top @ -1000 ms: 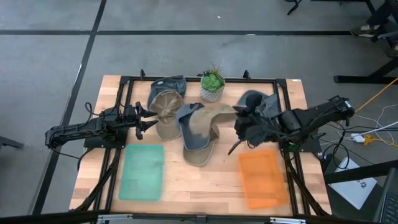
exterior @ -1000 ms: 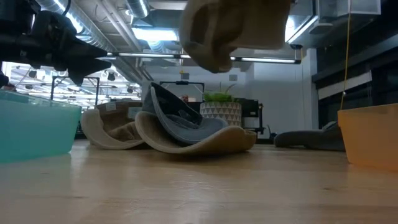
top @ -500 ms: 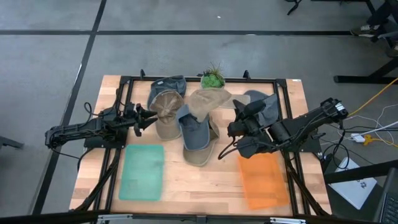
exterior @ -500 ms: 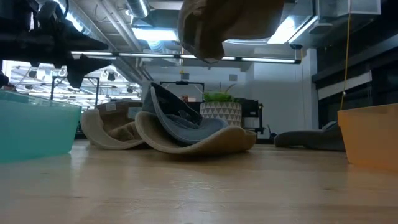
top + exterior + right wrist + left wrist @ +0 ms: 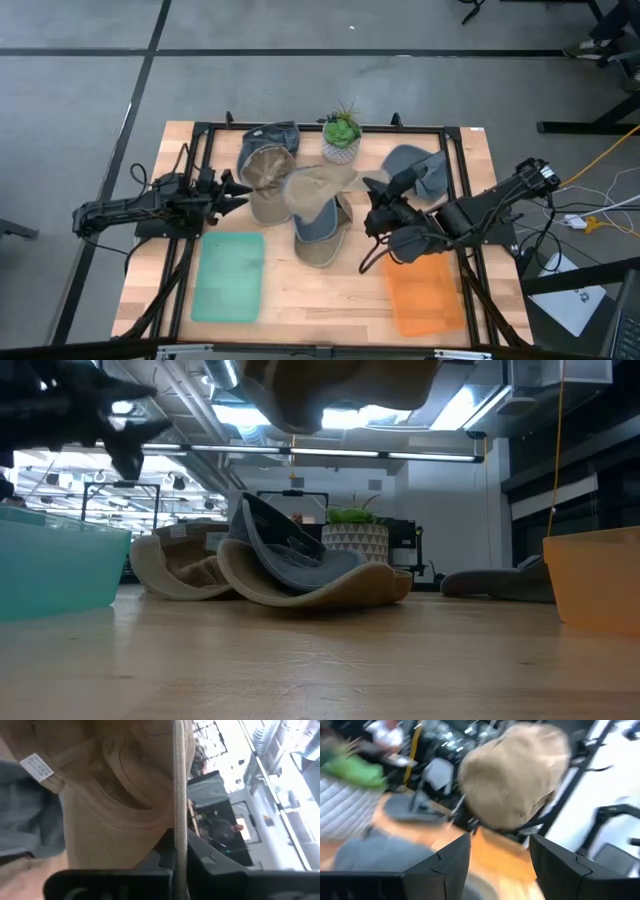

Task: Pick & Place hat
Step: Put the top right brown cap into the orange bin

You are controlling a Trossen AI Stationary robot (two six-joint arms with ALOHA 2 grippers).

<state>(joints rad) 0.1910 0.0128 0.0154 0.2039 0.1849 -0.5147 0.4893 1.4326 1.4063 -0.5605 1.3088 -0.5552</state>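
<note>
A tan hat [image 5: 316, 185] hangs in the air over a pile of hats at the table's centre, held by my right gripper [image 5: 372, 212], which is shut on it. The low view shows the tan hat [image 5: 340, 390] high above the table. In the right wrist view its inside, with a white label [image 5: 37, 765], fills the left half of the picture. My left gripper [image 5: 235, 190] hovers open left of the pile, its fingers pointing at the tan hat [image 5: 515, 775] without touching it. A grey hat [image 5: 318, 228] lies on top of a tan hat below. My right gripper pinches the tan hat by the thin edge of its brim [image 5: 179, 820], which runs edge-on between the two fingers [image 5: 165, 857]. The fingers come level from the table's right side. The hat is lifted clear, its crown standing out beyond the fingers toward the left.
Another tan hat [image 5: 265, 175] and a grey one [image 5: 270, 135] lie at the far left of the pile, and a grey hat [image 5: 415, 165] lies far right. A potted plant [image 5: 342, 135] stands at the far edge. A teal bin [image 5: 228, 277] sits near left, an orange bin [image 5: 425, 290] near right.
My right gripper has carried the tan hat a little toward the table's left, still above the pile. The hat has stayed lifted and has swung as it went. My left gripper has risen a little.
</note>
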